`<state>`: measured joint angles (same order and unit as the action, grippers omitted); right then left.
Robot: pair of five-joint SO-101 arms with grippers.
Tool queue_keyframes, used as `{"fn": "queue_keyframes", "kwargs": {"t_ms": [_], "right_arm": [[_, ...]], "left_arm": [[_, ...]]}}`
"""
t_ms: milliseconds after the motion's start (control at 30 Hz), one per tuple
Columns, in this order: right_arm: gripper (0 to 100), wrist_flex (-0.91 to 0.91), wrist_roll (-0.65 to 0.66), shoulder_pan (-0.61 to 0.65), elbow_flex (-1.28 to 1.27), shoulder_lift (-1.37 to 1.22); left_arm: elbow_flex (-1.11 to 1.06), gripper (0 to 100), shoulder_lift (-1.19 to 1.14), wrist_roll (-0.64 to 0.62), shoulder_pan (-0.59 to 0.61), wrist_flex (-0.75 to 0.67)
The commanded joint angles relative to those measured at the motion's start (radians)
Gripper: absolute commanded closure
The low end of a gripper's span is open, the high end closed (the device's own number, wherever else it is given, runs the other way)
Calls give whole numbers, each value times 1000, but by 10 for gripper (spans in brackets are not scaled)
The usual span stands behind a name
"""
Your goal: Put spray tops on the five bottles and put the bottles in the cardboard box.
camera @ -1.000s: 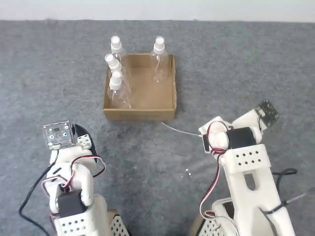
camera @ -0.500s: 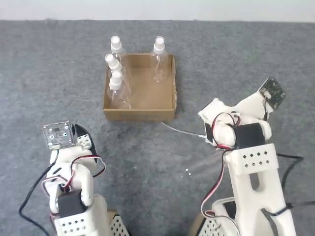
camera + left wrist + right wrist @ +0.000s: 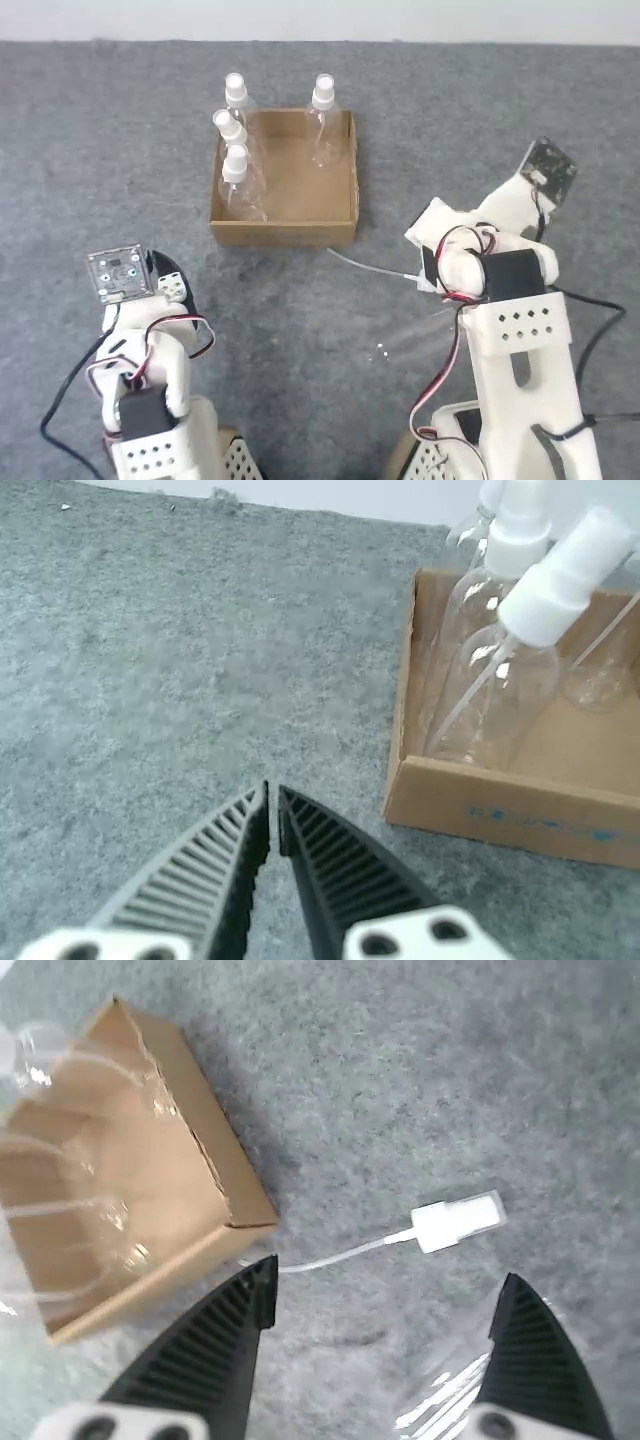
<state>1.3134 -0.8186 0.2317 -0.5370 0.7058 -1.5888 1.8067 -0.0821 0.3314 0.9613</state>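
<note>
The cardboard box (image 3: 300, 228) stands at the table's middle back, also seen in the left wrist view (image 3: 500, 805) and the right wrist view (image 3: 215, 1175). Several clear bottles with white spray tops (image 3: 235, 165) (image 3: 495, 685) stand in it, most along its left side and one (image 3: 323, 110) at the far right corner. A loose white spray top (image 3: 456, 1222) with its thin tube (image 3: 368, 266) lies on the carpet to the right of the box. A clear bottle (image 3: 445, 1392) lies near it. My right gripper (image 3: 390, 1275) hangs open above the spray top. My left gripper (image 3: 272, 815) is shut, empty, short of the box.
Grey carpet covers the table (image 3: 120, 170). The right arm's body (image 3: 495, 290) stands over the carpet to the right of the box, and the left arm (image 3: 145, 330) sits at the front left. Open carpet lies left and right of the box.
The right arm's wrist has swung up and back. The left arm and the bottles have stayed still.
</note>
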Motion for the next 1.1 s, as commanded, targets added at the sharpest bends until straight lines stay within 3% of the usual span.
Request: {"fn": "queue_keyframes", "kwargs": {"t_ms": [0, 267, 700, 1067], "right_arm": [[718, 39, 163, 1, 80, 42], [718, 45, 488, 10, 80, 42], [718, 137, 1066, 171, 78, 42], [717, 318, 1390, 288, 71, 31]], "left_arm": [[13, 987, 15, 3, 3, -38], [13, 987, 15, 3, 3, -38], [13, 987, 15, 3, 3, -38], [13, 987, 15, 3, 3, -38]]}}
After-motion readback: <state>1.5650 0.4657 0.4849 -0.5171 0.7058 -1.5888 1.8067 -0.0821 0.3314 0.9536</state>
